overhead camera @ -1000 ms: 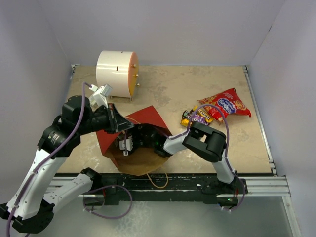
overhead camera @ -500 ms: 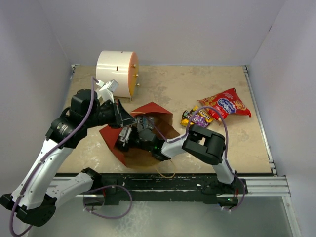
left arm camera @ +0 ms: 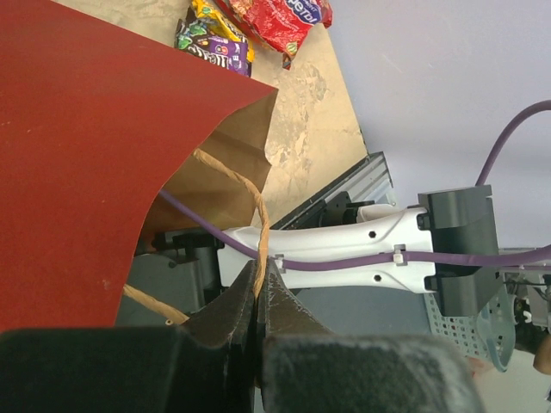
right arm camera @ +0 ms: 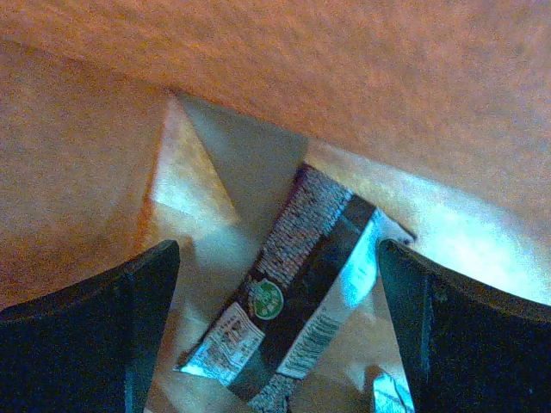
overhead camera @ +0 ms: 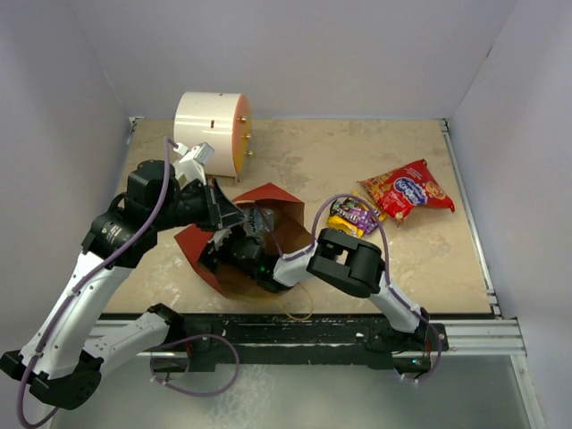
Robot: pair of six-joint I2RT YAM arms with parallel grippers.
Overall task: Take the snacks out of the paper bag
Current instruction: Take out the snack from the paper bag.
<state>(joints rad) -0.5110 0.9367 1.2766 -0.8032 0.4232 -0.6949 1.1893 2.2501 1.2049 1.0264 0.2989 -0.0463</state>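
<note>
Where right hand (right arm camera: 275,254) hides inside paper bag (overhead camera: 277,198), packet (right arm camera: 297,288) cropped

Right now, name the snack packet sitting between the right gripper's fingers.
The silver-grey packet, framed by the open right gripper inside the paper bag; the red packet, yellow packet and purple packet lie outside.

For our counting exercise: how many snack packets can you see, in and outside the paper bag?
4: red bag, yellow packet and purple packet lying right of the paper bag; a silver-grey packet inside it. Others may be hidden.
</note>
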